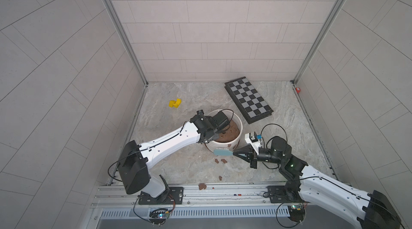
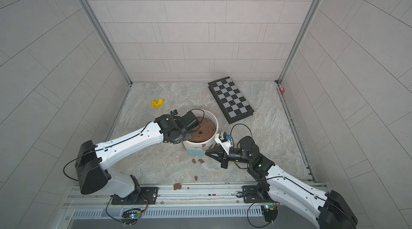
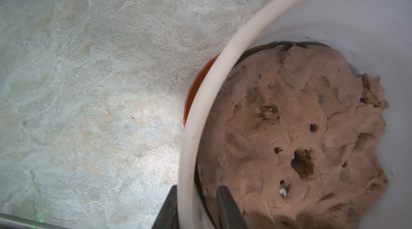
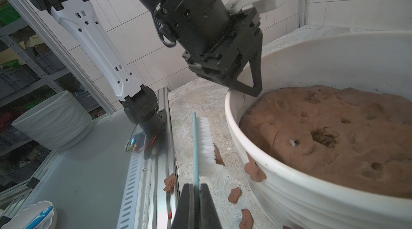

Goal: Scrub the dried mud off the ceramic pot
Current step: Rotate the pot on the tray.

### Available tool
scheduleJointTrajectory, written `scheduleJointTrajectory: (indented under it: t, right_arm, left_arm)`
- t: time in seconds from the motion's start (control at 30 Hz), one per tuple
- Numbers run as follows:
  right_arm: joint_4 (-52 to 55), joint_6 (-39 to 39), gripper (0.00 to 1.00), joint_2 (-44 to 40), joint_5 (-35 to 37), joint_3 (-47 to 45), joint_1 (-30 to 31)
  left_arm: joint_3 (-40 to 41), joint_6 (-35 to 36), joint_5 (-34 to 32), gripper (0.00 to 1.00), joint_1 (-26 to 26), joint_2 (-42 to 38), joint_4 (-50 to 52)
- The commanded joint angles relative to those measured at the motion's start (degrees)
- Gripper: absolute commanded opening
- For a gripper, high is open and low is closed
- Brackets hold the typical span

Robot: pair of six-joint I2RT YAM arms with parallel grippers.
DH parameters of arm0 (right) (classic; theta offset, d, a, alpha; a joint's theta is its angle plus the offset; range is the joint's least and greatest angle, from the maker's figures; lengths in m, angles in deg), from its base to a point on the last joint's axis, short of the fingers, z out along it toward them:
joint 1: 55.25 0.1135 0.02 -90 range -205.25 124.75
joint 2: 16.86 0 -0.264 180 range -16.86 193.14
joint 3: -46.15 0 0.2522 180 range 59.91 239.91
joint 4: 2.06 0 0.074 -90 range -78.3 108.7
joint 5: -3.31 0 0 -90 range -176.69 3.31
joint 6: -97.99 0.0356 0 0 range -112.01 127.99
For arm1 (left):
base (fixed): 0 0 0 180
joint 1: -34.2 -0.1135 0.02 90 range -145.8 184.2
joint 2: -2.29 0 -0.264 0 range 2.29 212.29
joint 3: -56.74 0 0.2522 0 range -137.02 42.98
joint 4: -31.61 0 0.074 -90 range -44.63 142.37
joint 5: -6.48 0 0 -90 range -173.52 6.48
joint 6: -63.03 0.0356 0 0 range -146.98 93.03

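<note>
The white ribbed ceramic pot (image 1: 241, 125) (image 2: 196, 144) (image 4: 289, 194) stands mid-floor, filled with a big brown mass (image 3: 289, 116). A patch of dried mud (image 4: 254, 171) (image 1: 229, 145) sticks to its near wall. More flakes (image 1: 223, 161) (image 4: 235, 194) lie on the floor. My left gripper (image 3: 197, 186) straddles the rim (image 3: 207, 96): the outer finger lies against the wall, the inner one stands slightly off it. My right gripper (image 1: 235, 153) (image 4: 196, 185) is shut on the handle of a light-blue brush (image 1: 221, 152) (image 4: 202, 147), whose white bristles face the pot wall, just apart from it.
An orange-brown saucer (image 3: 196, 82) peeks from under the pot. A chessboard (image 1: 248, 99) lies behind the pot to the right, and a yellow block (image 1: 175, 103) lies back left. One flake (image 1: 202, 186) rests on the front rail. Another white pot (image 4: 53, 120) stands outside the cell.
</note>
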Motion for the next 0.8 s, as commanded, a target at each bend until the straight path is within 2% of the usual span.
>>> scheduleJointTrajectory:
  t: [0.0,0.17,0.43,0.63,0.77]
  right_arm:
    - [-0.9,-0.33,0.0,-0.45,-0.51,0.21,-0.37]
    - [-2.58,0.71,0.0,-0.43,-0.41,-0.42,-0.38]
    - [-3.68,0.72,0.0,0.76,-0.42,-0.31,-0.57]
    - [-4.39,0.83,0.0,2.12,-1.13,0.32,-0.75]
    - [-4.26,0.81,0.0,2.04,-1.04,0.67,-0.75]
  left_arm:
    - [-1.02,0.13,-3.34,0.25,0.46,0.9,2.52]
    - [-2.69,1.89,-6.53,0.17,-0.48,1.76,3.36]
    - [-3.12,8.78,-6.43,0.02,-3.99,1.77,0.65]
    - [-3.63,18.0,-4.23,0.0,-6.34,2.08,-2.36]
    - [-3.54,26.0,-0.15,0.0,-8.82,2.75,-3.96]
